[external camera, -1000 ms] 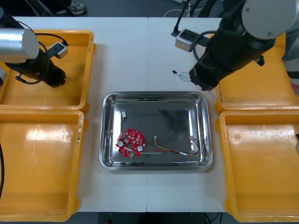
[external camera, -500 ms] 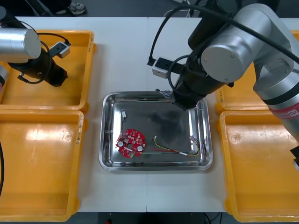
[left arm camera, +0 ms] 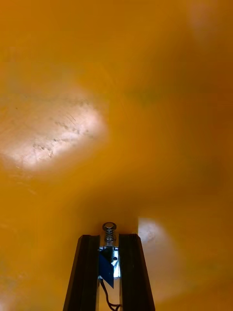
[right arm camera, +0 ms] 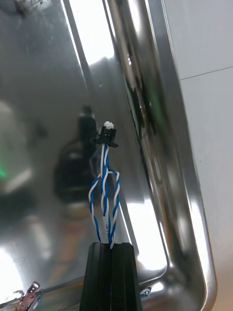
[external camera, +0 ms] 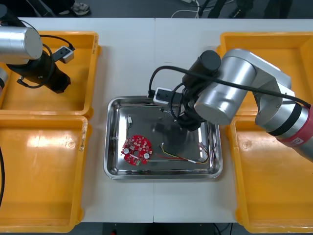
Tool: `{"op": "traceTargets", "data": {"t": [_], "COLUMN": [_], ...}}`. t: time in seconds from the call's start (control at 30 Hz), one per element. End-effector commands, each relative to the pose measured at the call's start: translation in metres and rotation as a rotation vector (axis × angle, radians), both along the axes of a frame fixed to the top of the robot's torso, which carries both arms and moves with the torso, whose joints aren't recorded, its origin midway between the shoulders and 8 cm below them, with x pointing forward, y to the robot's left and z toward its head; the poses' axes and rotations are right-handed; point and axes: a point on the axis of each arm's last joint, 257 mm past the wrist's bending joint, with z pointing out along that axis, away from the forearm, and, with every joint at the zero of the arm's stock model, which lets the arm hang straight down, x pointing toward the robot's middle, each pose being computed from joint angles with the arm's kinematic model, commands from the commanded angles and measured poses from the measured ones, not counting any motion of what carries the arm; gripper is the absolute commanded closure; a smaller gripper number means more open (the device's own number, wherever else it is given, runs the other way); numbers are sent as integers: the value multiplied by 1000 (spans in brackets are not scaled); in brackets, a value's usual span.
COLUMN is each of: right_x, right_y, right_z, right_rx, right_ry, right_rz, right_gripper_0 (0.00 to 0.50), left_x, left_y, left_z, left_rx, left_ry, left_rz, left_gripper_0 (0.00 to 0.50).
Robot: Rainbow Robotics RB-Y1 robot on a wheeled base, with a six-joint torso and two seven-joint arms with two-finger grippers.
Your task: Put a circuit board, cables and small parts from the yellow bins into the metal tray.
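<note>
Light table (external camera: pixel 146 63) bears yellow plastic bins (external camera: pixel 274 196) and a shiny rectangular metal tray (external camera: pixel 113 147) — over it the right gripper (right arm camera: pixel 110 247), clamped on a twisted blue and white cable (right arm camera: pixel 108 194). Left gripper (left arm camera: pixel 109 239), in the far left bin (external camera: pixel 73 95), pinches a small metal part (left arm camera: pixel 109 229). Right arm's red label (external camera: pixel 298 142) — unreadable.

so the left tool (left arm camera: pixel 109 237) has its two black fingers (left arm camera: pixel 87 272) standing close together with a narrow gap, and a small metal part (left arm camera: pixel 109 231) is pinched in there. its coiled, ring-topped end pokes out past the fingertips. further back in the gap there's a blue bit (left arm camera: pixel 106 269) and a thin black wire (left arm camera: pixel 108 300). behind it all is the yellow bin (left arm camera: pixel 145 73) floor, looking orange here, with a couple of glare patches
</note>
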Motion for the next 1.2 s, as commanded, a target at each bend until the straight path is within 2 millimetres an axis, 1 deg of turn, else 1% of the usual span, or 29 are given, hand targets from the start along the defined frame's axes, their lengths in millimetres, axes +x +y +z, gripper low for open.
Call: {"op": "traceTargets", "data": {"t": [0.03,0.13,0.17,0.37,0.57,0.67,0.73,0.77,0.8,0.87,0.93,1.03,1.2], "right_x": [0,3,4,13,15,16,16,16,17,17,18,15,6], "right_y": [-10,-10,-9,-12,-19,-19,-19,-19,-19,-18,-19,-20,-20], "right_z": [-12,-18,-22,-35,-41,-40,-39,-38,-36,-34,-31,-26,-5], "right_rx": [-53,-48,-44,-47,-59,-61,-61,-61,-57,-52,-45,-36,-9], "right_ry": [-25,-28,-32,-55,-50,-53,-55,-56,-60,-59,-56,-42,2], "right_rz": [57,64,69,89,90,92,94,94,94,92,86,77,53], "right_gripper_0": [500,500,500,500,500,497,324,167,79,0,0,0,0], "left_x": [11,6,4,-7,-17,-23,-27,-30,-32,-35,-39,-45,-55], "left_y": [-12,-13,-15,-27,-39,-47,-50,-51,-54,-57,-59,-69,-89], "left_z": [52,60,66,82,94,100,102,103,102,103,104,105,104], "left_rx": [9,13,9,-6,-26,-33,-37,-38,-45,-50,-53,-61,-78], "left_ry": [-60,-51,-52,-37,-24,-26,-28,-28,-26,-29,-29,-35,-48], "left_rz": [-58,-54,-45,2,32,42,52,58,62,67,75,81,100], "left_gripper_0": [500,500,500,500,500,500,500,500,500,500,500,500,500]}}
